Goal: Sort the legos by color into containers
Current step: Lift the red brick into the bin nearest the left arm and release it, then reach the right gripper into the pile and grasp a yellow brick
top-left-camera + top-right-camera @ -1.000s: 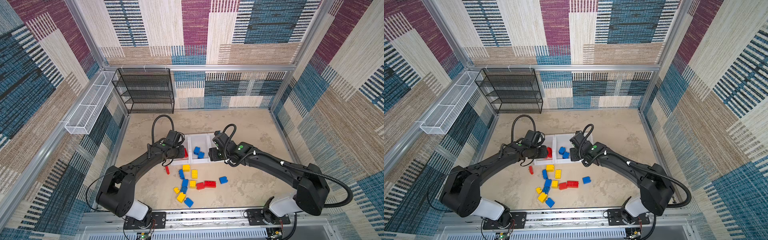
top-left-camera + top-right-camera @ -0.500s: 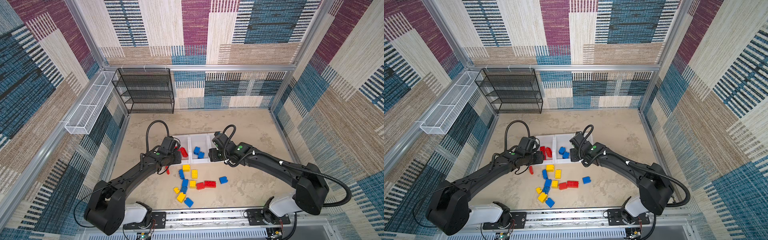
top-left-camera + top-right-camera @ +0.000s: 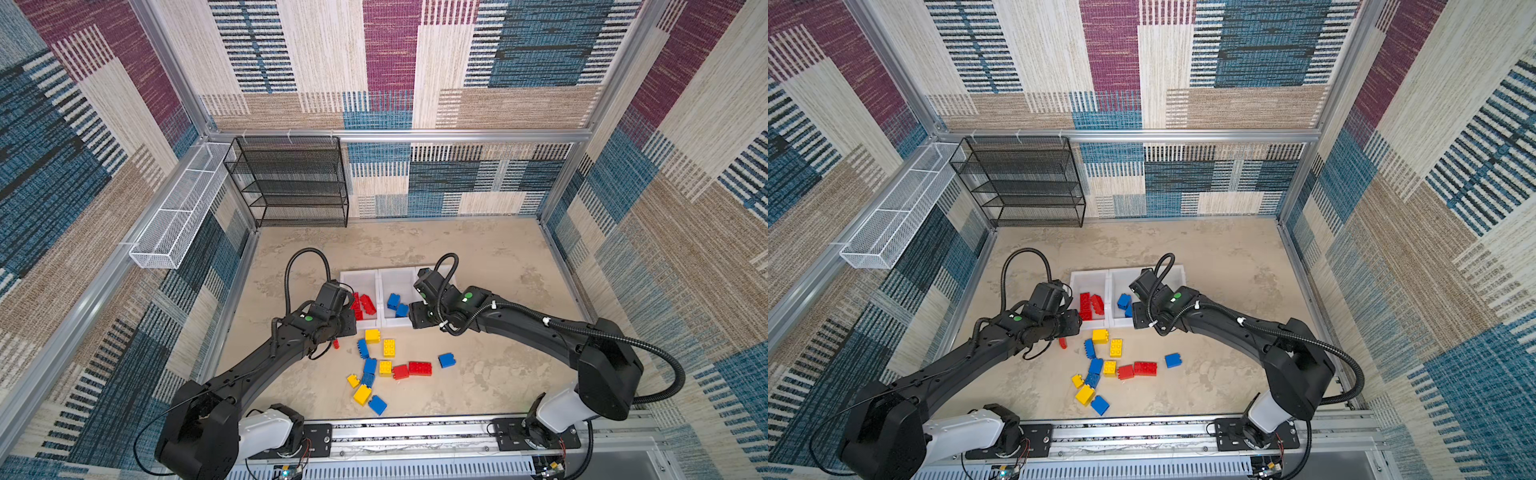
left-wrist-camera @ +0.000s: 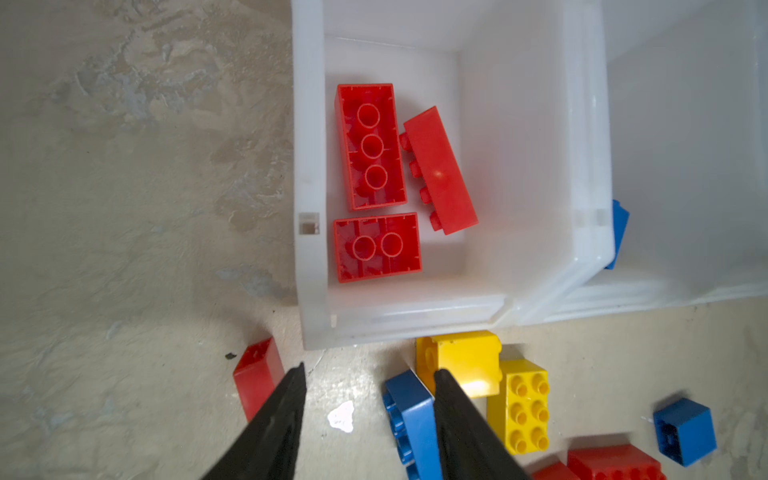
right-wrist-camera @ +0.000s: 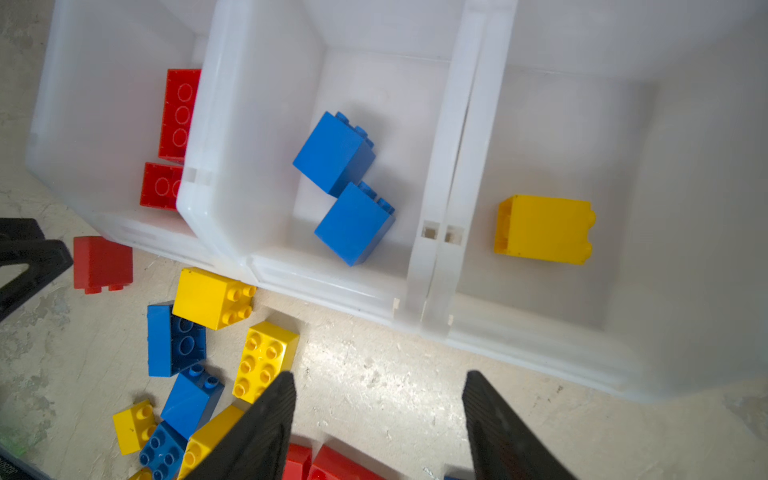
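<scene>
We count three joined white plastic bins (image 5: 436,166) holding, one colour each, red studded plastic bricks (image 4: 370,145), blue bricks (image 5: 332,153), one yellow brick (image 5: 544,228); loose mixed bricks (image 3: 388,347) on beige counter (image 3: 498,374); left hand (image 4: 370,370) and right hand (image 5: 379,374) spread, empty.

Bright, even light, soft shadows. Glare shines on the yellow brick (image 4: 465,357) just beside the left gripper (image 4: 370,370). Both top views bend at the edges.

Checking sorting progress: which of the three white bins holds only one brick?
The end bin with the lone yellow brick; the middle bin holds two blue bricks, the other end bin three red bricks.
</scene>
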